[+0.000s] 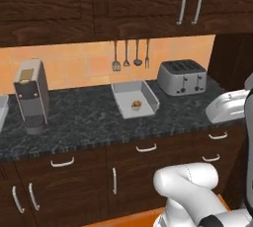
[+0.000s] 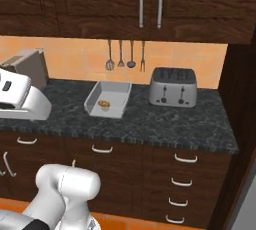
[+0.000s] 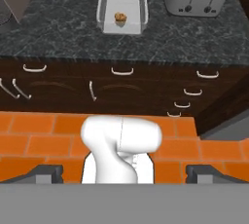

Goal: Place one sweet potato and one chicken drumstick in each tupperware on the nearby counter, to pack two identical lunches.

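Gripper [image 3: 124,170] is standing with its fingers spread wide, gripping nothing, high above the orange floor [image 3: 44,138]. You are seeing one tupperware [image 1: 148,93] sitting on the tabletop [image 1: 89,117], holding a small brown item [image 1: 136,105], between coffee machine [image 1: 32,93] and toaster [image 1: 182,77].

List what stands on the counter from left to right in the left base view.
Another tupperware, cut off at the left edge → coffee machine → tupperware holding a small brown item → four-slot toaster.
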Robot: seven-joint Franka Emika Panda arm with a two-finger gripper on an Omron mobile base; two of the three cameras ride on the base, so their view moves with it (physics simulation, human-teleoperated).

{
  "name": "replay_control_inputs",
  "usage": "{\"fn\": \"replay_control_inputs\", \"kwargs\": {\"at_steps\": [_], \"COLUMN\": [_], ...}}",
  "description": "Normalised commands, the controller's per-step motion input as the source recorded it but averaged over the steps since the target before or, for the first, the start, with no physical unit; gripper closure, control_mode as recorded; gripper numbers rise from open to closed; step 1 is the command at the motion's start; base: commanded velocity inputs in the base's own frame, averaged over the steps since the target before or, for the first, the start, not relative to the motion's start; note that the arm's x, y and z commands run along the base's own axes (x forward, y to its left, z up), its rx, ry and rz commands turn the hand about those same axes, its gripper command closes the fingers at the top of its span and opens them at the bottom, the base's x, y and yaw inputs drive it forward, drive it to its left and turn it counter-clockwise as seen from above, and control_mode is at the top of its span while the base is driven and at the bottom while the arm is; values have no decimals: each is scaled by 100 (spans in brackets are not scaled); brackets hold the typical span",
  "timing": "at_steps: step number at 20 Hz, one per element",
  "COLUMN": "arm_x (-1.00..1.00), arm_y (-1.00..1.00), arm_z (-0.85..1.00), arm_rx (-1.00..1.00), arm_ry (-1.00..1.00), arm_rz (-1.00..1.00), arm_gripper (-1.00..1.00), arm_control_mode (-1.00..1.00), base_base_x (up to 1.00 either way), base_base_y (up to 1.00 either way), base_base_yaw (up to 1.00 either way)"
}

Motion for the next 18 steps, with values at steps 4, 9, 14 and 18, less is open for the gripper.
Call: {"fn": "replay_control_inputs", "kwargs": {"at_steps": [4,9,14,18], "arm_x": [0,0,0,0], "arm_y": [0,0,0,0], "arm_z": [0,0,0,0], "arm_rx": [0,0,0,0], "arm_ry": [0,0,0,0], "arm_rz": [0,0,0,0], "arm_gripper": [-100,-100,-100,-100], "arm_control_mode": [100,100,100,100], "base_base_x": [-1,-42,-35,0], "base_base_y": [-99,-94,-85,-100], "base_base_yaw": [-2,-1,0,1]}}
